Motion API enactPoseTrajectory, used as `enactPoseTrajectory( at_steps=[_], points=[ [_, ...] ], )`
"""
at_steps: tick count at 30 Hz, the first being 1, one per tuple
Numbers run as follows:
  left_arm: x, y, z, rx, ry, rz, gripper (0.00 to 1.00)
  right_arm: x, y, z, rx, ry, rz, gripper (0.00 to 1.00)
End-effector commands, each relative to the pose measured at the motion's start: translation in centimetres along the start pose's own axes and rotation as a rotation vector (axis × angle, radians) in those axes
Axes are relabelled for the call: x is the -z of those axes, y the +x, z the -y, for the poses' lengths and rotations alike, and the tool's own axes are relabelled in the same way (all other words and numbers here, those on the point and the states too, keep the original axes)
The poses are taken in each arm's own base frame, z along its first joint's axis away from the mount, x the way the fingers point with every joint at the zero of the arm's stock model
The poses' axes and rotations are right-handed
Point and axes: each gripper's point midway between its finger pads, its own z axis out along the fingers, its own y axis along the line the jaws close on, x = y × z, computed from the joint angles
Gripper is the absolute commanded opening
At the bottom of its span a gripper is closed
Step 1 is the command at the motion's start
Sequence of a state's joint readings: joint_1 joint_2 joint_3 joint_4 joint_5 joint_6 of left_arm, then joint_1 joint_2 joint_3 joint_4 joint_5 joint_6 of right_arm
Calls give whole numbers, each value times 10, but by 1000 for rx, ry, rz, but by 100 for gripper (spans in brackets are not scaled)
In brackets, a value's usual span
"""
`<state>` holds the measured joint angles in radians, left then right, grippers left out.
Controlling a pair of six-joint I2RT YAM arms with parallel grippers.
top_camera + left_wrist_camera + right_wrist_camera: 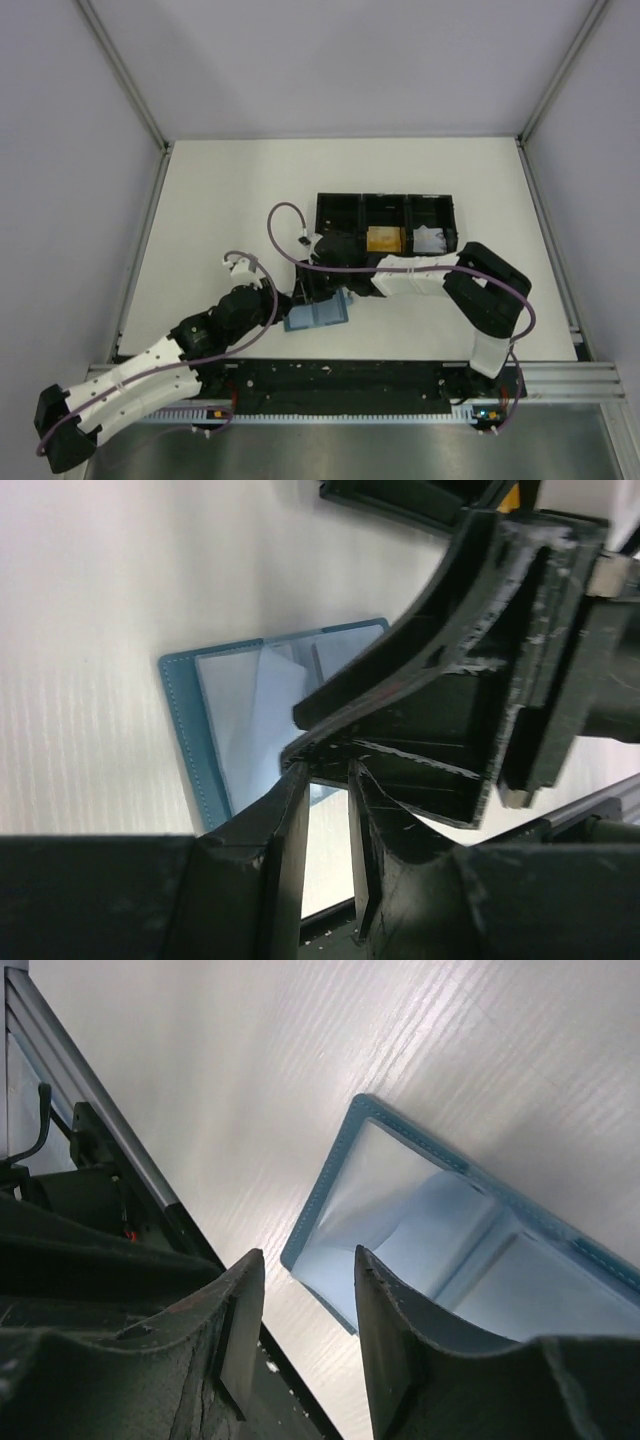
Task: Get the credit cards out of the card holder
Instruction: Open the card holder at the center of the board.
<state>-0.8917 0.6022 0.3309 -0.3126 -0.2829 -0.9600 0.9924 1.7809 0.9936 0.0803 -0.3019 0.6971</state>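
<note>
One white table (220, 220) carries everything. Two arms reach over it, the left arm (150, 375) from the near left and the right arm (420, 275) bending across from the right. One long black tray (385, 203) with three compartments lies at the middle. Its middle compartment holds one orange-gold credit card (384, 239), and its right one holds one white wad (430, 240). One teal card holder (316, 316) lies open on the table just in front of the tray, its two light blue leaves facing up. The right gripper (306, 1252) stands over it with its jaws apart. The left gripper (325, 780) is at its left edge, with a narrow gap between the fingers and nothing in it.
</note>
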Motion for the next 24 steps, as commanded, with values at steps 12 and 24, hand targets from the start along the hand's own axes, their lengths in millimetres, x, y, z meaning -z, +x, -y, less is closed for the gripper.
enactPoseTrajectory(
  at_steps=[12, 24],
  points=[
    [-8, 16, 16, -26, 107, -64, 17, 11, -32, -9, 58, 20, 81, 42],
    [-34, 32, -6, -45, -56, -130, 17, 47, -45, 9, 41, 104, 182, 42]
  ],
)
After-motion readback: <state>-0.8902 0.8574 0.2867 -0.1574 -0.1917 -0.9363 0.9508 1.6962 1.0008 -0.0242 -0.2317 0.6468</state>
